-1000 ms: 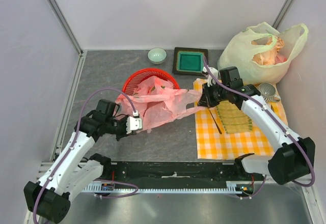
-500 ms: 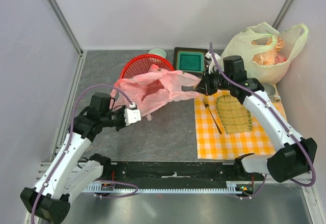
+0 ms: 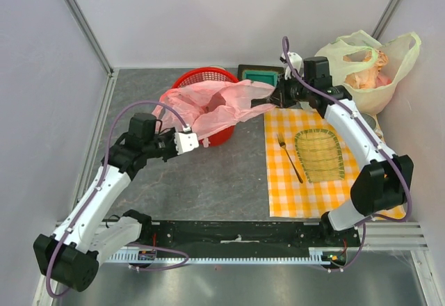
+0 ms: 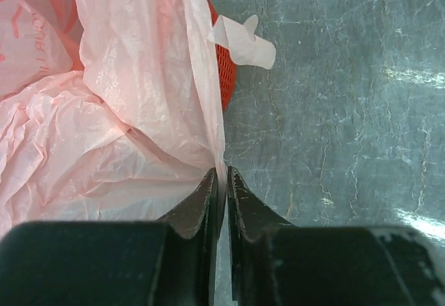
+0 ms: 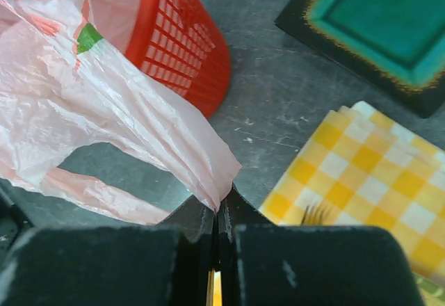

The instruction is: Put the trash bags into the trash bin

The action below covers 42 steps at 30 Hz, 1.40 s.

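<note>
The thin, crinkly, translucent pink plastic bag (image 3: 212, 104) hangs stretched in the air, its long axis running from near-left to far-right, and its middle sags over the round red plastic mesh wastebasket (image 3: 200, 76). The bag's near-left end is pinched in the left gripper (image 3: 186, 141), whose fingers (image 4: 208, 195) are closed tight on a fold of film. The far-right corner is clamped the same way in the right gripper (image 3: 276, 97), and a loop handle (image 5: 90, 181) hangs below it. The wastebasket stands on the grey stone-patterned table (image 3: 208, 188). Just to its right are a square green tray with a dark frame (image 3: 261, 76) and a yellow-and-white checked cloth (image 3: 313, 181).
</note>
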Each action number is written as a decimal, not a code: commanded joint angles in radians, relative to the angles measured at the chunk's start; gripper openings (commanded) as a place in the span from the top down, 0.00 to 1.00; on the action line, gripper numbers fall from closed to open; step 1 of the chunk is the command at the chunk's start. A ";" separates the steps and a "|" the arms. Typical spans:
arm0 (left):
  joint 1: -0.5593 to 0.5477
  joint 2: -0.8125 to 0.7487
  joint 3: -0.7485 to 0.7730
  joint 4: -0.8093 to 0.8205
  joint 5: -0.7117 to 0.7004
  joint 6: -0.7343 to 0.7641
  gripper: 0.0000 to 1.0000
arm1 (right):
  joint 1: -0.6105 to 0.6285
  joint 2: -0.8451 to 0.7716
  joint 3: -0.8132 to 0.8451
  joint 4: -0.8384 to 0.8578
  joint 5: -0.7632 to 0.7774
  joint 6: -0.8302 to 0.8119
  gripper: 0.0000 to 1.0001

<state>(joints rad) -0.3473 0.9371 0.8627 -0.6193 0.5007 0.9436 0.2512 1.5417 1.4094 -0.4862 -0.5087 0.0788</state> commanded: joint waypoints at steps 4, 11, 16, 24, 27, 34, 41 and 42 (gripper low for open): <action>0.005 0.114 0.032 0.049 -0.044 0.063 0.91 | -0.026 0.138 0.037 0.018 0.107 -0.162 1.00; 0.011 0.203 0.058 0.038 -0.050 0.067 0.92 | -0.029 0.264 0.128 0.046 0.072 -0.120 1.00; 0.025 0.168 0.157 -0.077 0.030 0.038 0.66 | -0.030 0.270 0.161 0.035 0.019 -0.100 1.00; 0.019 0.052 0.386 -0.183 0.160 -0.025 0.34 | -0.029 0.250 0.186 0.038 -0.050 -0.034 1.00; -0.004 0.124 0.435 -0.146 0.138 -0.048 0.34 | -0.029 0.255 0.184 0.038 -0.048 -0.040 1.00; -0.033 0.313 0.533 -0.227 0.200 0.099 0.33 | -0.029 0.268 0.195 0.041 -0.045 -0.036 1.00; -0.065 0.425 0.535 -0.246 0.128 0.164 0.32 | -0.027 0.278 0.195 0.043 -0.045 -0.028 1.00; -0.068 0.442 0.532 -0.243 0.109 0.167 0.34 | -0.026 0.278 0.194 0.043 -0.047 -0.030 1.00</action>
<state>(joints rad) -0.3985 1.3590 1.3609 -0.8532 0.6361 1.0325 0.2249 1.8332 1.5623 -0.4709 -0.5274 0.0399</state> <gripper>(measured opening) 0.679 0.018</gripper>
